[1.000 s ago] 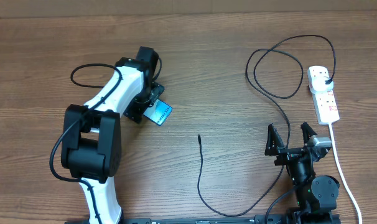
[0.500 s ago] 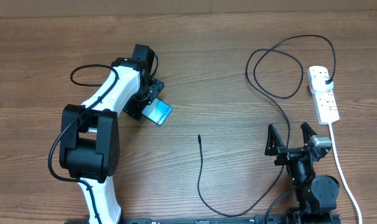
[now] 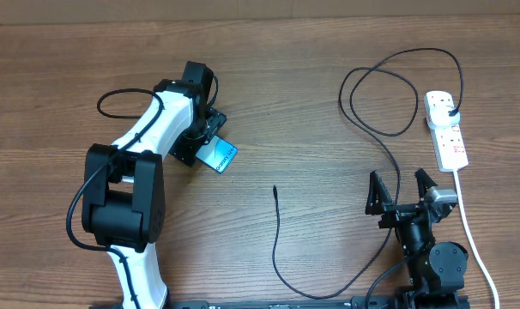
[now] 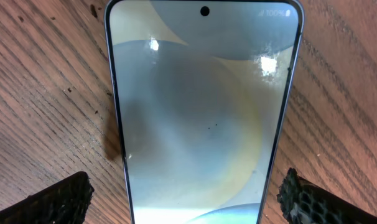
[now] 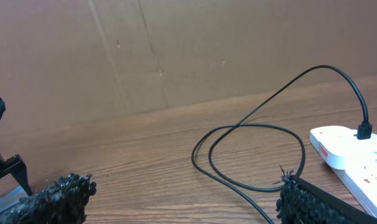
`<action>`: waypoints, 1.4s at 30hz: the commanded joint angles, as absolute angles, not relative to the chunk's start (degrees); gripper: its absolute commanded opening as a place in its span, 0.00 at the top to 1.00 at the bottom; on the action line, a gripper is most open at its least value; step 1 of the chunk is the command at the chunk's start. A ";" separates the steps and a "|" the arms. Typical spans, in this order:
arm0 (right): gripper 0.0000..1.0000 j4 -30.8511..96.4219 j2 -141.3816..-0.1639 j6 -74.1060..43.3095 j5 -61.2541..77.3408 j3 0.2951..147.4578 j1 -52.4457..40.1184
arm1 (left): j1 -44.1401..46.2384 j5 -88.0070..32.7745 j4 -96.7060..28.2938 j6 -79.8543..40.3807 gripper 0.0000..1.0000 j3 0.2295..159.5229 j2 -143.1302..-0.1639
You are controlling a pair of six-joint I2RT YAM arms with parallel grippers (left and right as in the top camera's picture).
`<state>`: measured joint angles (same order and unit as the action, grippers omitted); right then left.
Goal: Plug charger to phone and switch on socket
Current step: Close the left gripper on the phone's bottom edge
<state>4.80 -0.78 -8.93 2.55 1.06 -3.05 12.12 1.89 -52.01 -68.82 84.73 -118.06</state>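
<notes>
The phone (image 3: pixel 221 157) lies on the table left of centre, its teal-blue screen up. My left gripper (image 3: pixel 204 146) is right over it. In the left wrist view the phone (image 4: pixel 201 106) fills the frame, and my left gripper (image 4: pixel 185 205) is open with a finger on each side, small gaps showing. The charger cable (image 3: pixel 277 232) lies loose, its small tip (image 3: pixel 275 188) at table centre. Its black plug (image 3: pixel 450 112) sits in the white socket strip (image 3: pixel 449 137) at far right. My right gripper (image 3: pixel 402 190) is open and empty at the front right; the right wrist view (image 5: pixel 188 202) shows this too.
The cable loops (image 3: pixel 380 94) lie left of the strip and show in the right wrist view (image 5: pixel 257 155), as does the strip (image 5: pixel 347 146). The thick white cord (image 3: pixel 470 232) runs from the strip to the front edge, beside the right arm. A cardboard wall (image 5: pixel 176 50) stands behind the table.
My left arm has shifted slightly left and away over the phone, then held still. The phone, the cable and the right arm have not moved.
</notes>
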 commanded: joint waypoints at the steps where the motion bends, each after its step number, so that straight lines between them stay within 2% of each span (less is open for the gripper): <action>1: 0.00 4.69 -0.16 -8.69 2.04 0.45 -3.36 | 12.27 1.58 -51.75 -68.40 0.00 84.47 -118.69; 42: 0.00 4.69 -0.16 -8.67 2.02 0.45 -3.36 | 12.32 3.11 -50.26 -71.31 0.00 82.11 -118.80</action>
<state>4.82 -0.78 -8.95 2.55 1.06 -3.05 12.12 2.15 -50.13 -69.52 82.74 -118.10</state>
